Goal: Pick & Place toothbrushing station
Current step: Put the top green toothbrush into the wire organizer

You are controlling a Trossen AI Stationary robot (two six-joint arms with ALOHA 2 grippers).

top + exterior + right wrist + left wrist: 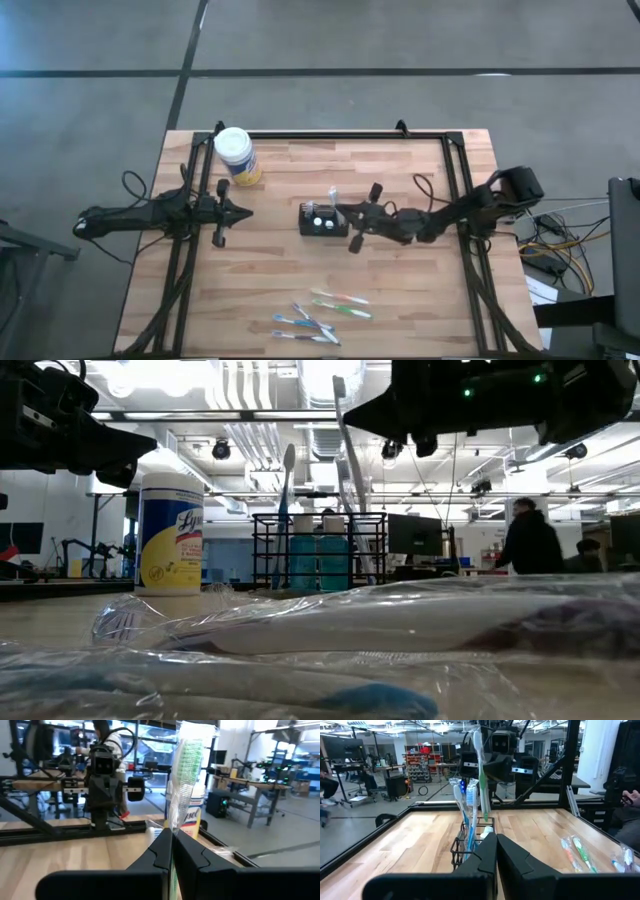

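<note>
Gripping a wrapped toothbrush (186,780) over the caddy (322,219), right gripper (340,211), left gripper (246,211) closed, yellow tub (237,156) behind.

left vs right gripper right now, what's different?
The right gripper is shut on a wrapped green toothbrush, held upright over the black wire caddy. The left gripper is shut on nothing and sits apart from the caddy, near the Lysol wipes tub. Both hover above the table, facing each other.

The toothbrushing station (321,219) is a small black wire box.
It stands upright mid-counter (270,290) with brushes sticking up inside.
</note>
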